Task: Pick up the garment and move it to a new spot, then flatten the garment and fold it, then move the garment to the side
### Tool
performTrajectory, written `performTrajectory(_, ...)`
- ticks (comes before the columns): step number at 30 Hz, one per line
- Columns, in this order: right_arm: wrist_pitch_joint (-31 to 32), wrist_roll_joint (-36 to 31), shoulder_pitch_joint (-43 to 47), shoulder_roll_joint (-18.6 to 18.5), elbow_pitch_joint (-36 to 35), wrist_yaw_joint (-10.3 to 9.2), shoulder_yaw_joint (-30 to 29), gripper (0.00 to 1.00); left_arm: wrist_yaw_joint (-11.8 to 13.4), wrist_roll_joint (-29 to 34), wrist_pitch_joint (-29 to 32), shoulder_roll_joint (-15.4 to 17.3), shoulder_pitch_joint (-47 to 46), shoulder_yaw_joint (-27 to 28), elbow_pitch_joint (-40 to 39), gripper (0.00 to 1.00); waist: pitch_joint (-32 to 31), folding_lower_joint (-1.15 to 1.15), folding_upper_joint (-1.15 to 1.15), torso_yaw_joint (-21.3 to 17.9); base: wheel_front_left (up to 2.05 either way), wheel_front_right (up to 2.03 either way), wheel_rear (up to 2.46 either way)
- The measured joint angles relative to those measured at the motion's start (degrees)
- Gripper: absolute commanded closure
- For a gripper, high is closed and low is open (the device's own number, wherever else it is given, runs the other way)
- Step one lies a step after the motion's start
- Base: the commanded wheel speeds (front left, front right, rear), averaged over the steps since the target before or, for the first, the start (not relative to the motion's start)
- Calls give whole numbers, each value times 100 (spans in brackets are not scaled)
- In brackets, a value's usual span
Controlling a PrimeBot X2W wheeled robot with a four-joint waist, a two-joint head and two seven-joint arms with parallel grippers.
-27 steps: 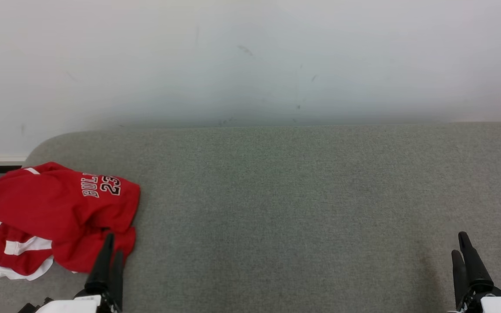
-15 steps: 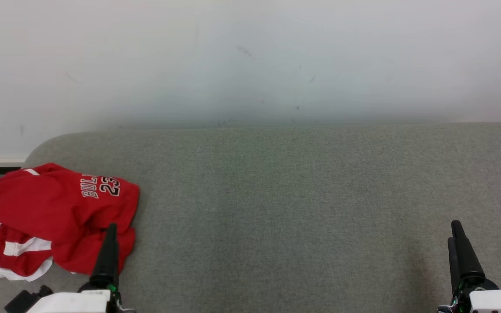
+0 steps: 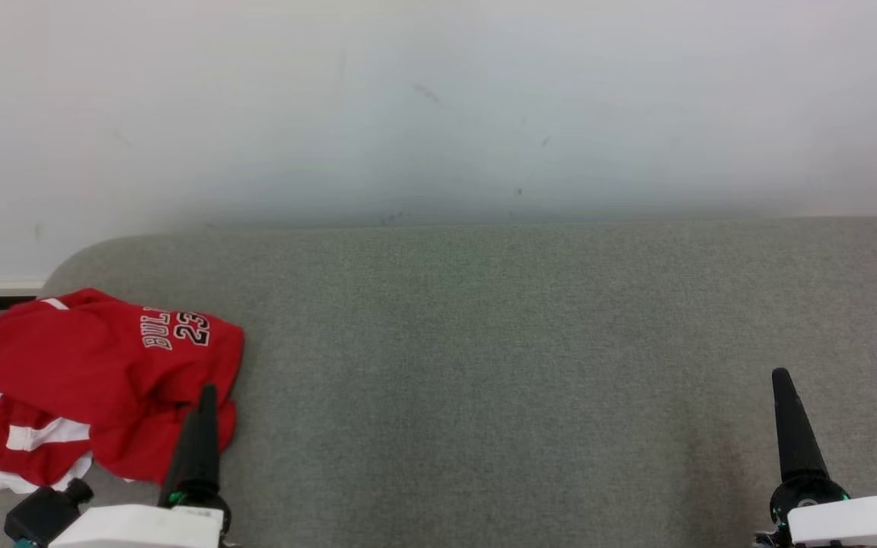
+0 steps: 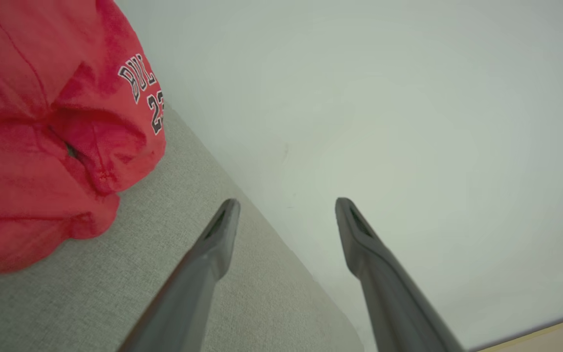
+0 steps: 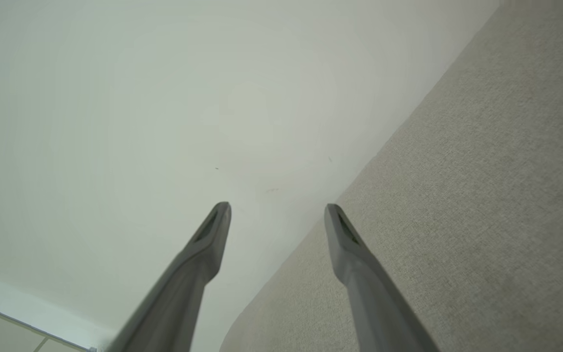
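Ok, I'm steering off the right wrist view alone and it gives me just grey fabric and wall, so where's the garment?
Observer: The red garment lies crumpled at the left end of the grey upholstered surface, in the head view.
Operator: Is the left gripper on it?
Observer: No. The left gripper is open with nothing between its jaws, and the cloth lies off to one side of it.
Operator: Any print showing?
Observer: Yes, the number 23 faces up near its far edge.

A plain indoor room, kind unclear: a grey upholstered surface [image 3: 522,342] against a scuffed white wall [image 3: 438,99].
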Motion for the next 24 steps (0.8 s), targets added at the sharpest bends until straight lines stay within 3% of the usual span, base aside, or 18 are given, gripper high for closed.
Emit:
performTrajectory(11,-215,-1567,3,-68,-42,0,125,0,201,1359,-225,8,53,-196,-99,0,-49,0,0,23,0,0,0)
performTrajectory(24,-433,-3111,36,-122,147,0,393,0,366,2520,-445,15,125,-356,-91,0,-81,0,0,3,0,0,0)
